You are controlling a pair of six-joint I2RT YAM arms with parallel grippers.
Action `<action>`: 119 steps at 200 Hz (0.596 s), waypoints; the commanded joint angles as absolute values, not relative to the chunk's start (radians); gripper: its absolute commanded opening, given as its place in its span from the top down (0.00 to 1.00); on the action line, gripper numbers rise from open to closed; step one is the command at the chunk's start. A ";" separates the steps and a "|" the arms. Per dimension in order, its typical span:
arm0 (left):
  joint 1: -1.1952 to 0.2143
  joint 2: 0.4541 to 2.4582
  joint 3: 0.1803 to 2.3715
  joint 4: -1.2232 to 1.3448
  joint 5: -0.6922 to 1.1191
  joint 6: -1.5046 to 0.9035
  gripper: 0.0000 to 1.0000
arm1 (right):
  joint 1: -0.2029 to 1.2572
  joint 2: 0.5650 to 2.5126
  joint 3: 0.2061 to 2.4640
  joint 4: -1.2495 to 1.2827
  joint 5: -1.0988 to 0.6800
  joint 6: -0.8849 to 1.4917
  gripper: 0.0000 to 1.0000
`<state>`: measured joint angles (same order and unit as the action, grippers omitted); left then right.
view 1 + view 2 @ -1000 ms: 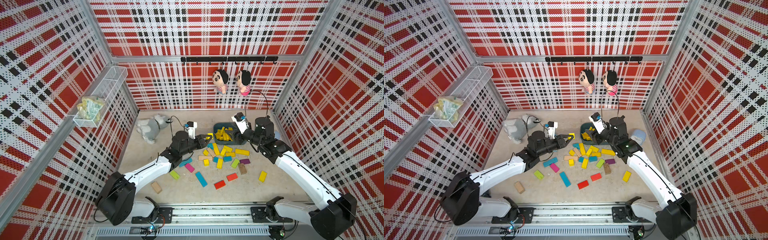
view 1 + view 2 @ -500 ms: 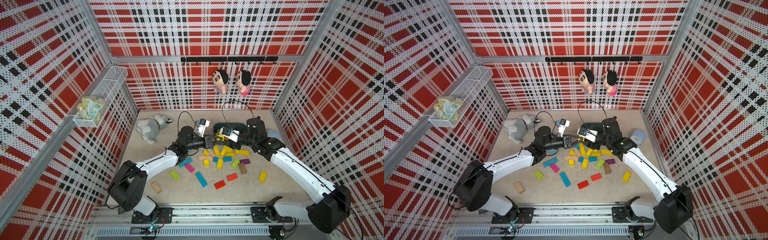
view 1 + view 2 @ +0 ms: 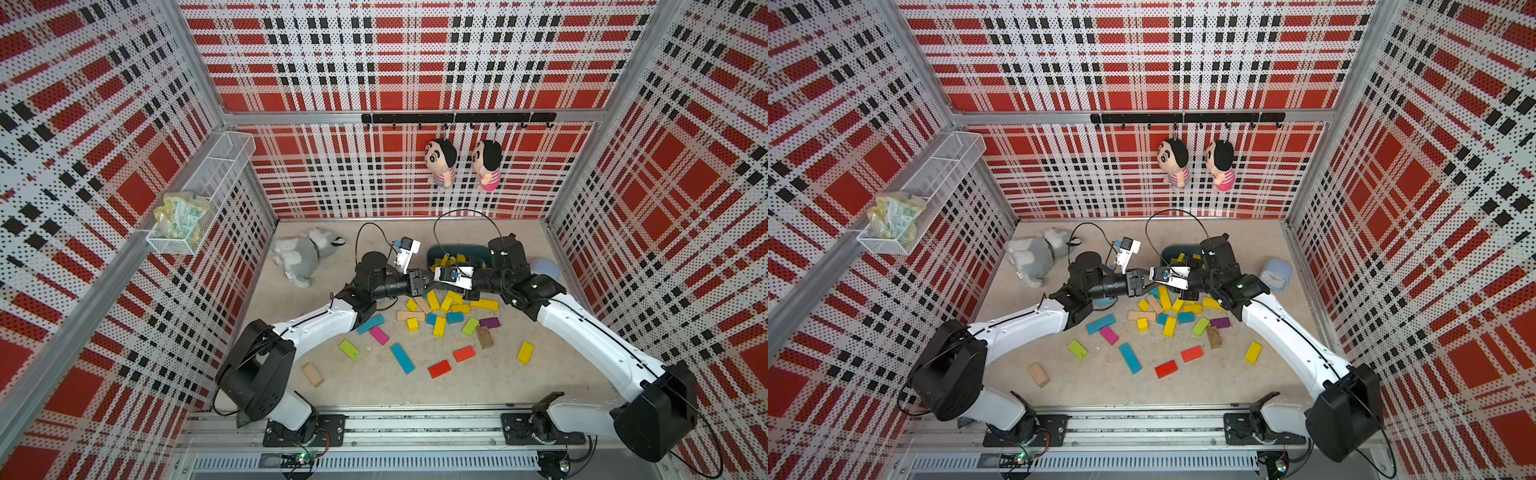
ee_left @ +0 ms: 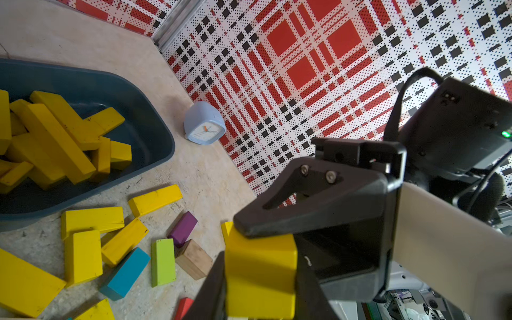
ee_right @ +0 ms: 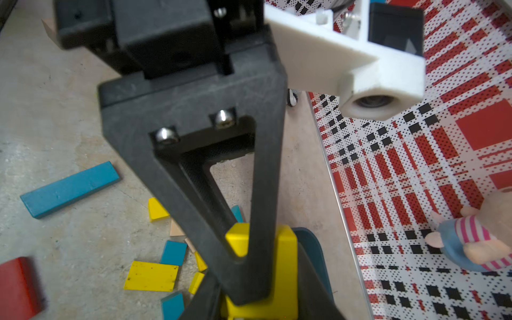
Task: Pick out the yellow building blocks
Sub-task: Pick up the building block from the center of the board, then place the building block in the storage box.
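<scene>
1. Red plaid walls (image 3: 415, 62) close in a beige table (image 3: 374, 388); a blue bin (image 3: 478, 251) sits near its back edge.
2. In both top views the left gripper (image 3: 431, 282) and right gripper (image 3: 1151, 286) meet tip to tip just in front of the bin, and what they hold is hidden.
3. The wrist views show it: both are clamped on one yellow block (image 4: 260, 260), held above the table.
4. The left wrist view shows yellow blocks (image 4: 55, 138) heaped in the bin, with others loose on the table just beside it.
5. Both top views also show a lone block (image 3: 525, 352) toward the right edge, well apart from the rest.
</scene>
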<state>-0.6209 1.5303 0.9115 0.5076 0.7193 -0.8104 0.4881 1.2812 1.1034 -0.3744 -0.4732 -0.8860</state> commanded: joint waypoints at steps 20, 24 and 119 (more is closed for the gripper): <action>-0.625 1.497 0.916 0.529 0.732 -0.763 0.53 | 0.485 1.265 1.073 -0.247 -0.451 -0.745 0.93; -0.624 1.485 0.910 0.522 0.711 -0.753 0.47 | 0.484 1.262 1.060 -0.215 -0.443 -0.711 0.95; -0.448 1.185 0.623 0.403 0.087 -0.734 0.02 | 0.450 1.446 1.002 -0.092 0.165 0.364 1.00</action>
